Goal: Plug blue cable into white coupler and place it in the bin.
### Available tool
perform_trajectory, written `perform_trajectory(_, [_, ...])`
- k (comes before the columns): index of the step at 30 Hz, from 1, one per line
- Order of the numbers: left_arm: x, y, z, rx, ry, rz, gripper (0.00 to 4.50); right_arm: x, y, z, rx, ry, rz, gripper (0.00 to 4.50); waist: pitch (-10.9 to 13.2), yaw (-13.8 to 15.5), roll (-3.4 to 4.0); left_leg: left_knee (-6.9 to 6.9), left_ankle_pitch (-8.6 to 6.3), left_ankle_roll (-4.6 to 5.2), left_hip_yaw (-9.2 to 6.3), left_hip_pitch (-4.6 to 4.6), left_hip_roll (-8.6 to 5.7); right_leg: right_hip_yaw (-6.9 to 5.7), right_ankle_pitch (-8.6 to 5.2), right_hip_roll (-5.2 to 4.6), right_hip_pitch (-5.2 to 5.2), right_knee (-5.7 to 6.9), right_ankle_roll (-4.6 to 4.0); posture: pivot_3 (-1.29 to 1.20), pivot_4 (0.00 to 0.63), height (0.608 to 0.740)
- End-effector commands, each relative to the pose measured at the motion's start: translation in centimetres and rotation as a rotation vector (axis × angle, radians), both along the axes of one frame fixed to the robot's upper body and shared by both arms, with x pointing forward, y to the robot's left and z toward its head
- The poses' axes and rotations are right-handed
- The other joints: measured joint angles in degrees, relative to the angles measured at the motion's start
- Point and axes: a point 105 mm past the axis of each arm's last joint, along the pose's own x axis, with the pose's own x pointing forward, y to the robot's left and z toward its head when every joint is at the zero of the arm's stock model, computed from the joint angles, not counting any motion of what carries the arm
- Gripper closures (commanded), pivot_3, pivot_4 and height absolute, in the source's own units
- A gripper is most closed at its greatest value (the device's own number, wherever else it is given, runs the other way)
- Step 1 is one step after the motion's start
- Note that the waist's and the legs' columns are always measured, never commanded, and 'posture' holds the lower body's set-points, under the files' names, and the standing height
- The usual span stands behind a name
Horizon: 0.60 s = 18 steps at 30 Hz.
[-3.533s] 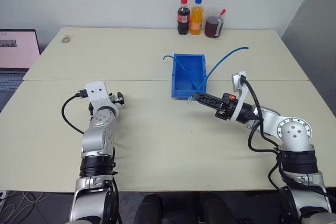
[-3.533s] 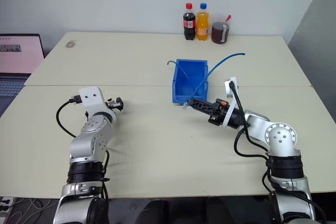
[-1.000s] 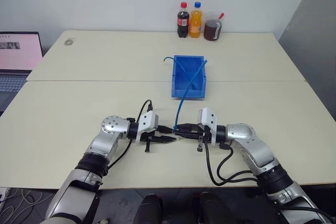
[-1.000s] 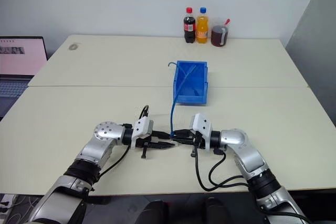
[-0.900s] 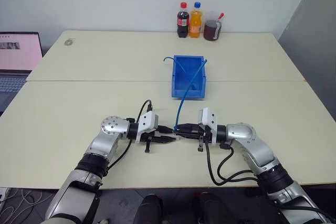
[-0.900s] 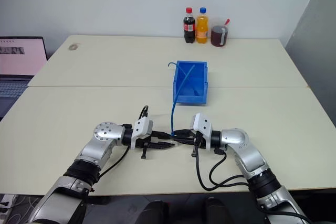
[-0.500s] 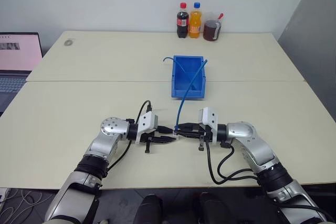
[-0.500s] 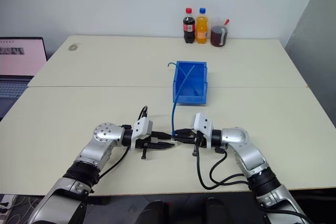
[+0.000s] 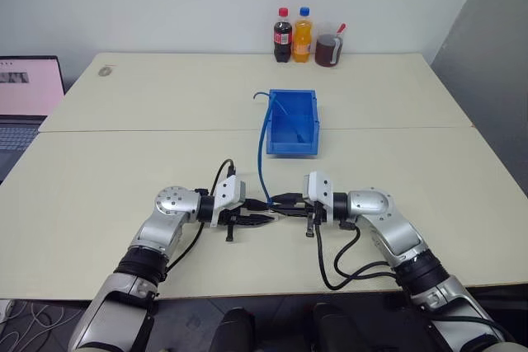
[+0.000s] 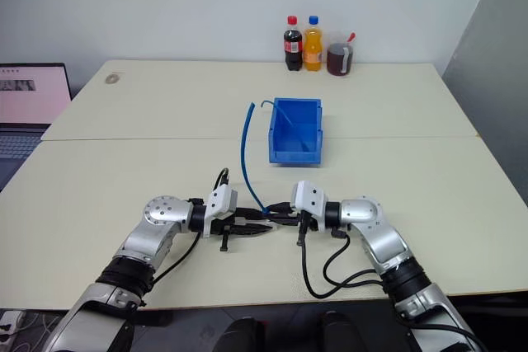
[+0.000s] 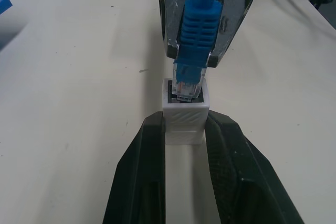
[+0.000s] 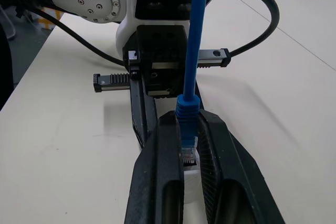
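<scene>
Two hands meet tip to tip low over the near half of the worktop [image 9: 99, 162], at about 6 o'clock from the bin [image 9: 290, 124]. The left hand [image 9: 262, 219] comes in from 9 o'clock and is clamped on the white coupler [image 11: 185, 117], its two black fingers [image 11: 142, 171] pressing the small block's sides with the socket end facing the other arm. The right hand [image 9: 279, 200] comes in from 3 o'clock with its fingers closed on the blue cable's moulded boot, just behind the clear plug. In the left wrist view, the clear plug [image 11: 186, 85] sits in the mouth of the coupler's dark socket (how deep it has gone in I cannot tell).

From the pinch point the cable rises in a bowed arc toward 12 o'clock, and its far end stands free in the air; the length in the bin is another blue cable. The bin stands across the seam between the two halves of the worktop, well apart from both hands.

At the far edge, at 12 o'clock from the bin, stand a cola bottle [image 9: 282, 36], an orange drink bottle [image 9: 303, 35] and a jug of dark liquid [image 9: 328, 50], side by side. A laptop [image 9: 29, 96] shows at the 9 o'clock edge.
</scene>
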Motion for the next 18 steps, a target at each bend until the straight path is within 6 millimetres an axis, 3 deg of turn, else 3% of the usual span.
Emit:
perform_trajectory(1, [-0.4, -0.2, -0.2, 0.022, -0.004, -0.009, 3.75, -1.0, -0.5, -2.2, -0.061, 0.1, 0.045, 4.36, 0.0, 0.0, 0.0, 0.0, 0.0, 0.0, 0.01, 0.0, 0.0, 0.01, 0.0, 0.0, 0.0, -0.01, 0.0, 0.0, 0.15, 0.74])
perform_trajectory(6, [-0.5, 0.0, -0.2, 0.025, -0.003, -0.009, 3.75, -1.0, -1.0, -1.9, -0.087, 0.06, 0.114, 4.36, 0.0, 0.02, 0.0, -0.04, -0.01, 0.0, 0.04, -0.02, -0.01, 0.03, -0.02, -0.01, 0.0, -0.06, -0.02, 0.0, 0.15, 0.74])
perform_trajectory(18, [-0.6, 0.1, -0.1, 0.024, -0.005, -0.001, 3.75, 1.8, -1.0, -0.9, -0.056, 0.057, 0.057, 4.36, 0.0, -0.02, 0.01, -0.07, -0.01, 0.0, 0.0, -0.02, 0.02, -0.01, -0.04, 0.0, -0.04, -0.02, -0.06, 0.0, 0.15, 0.74])
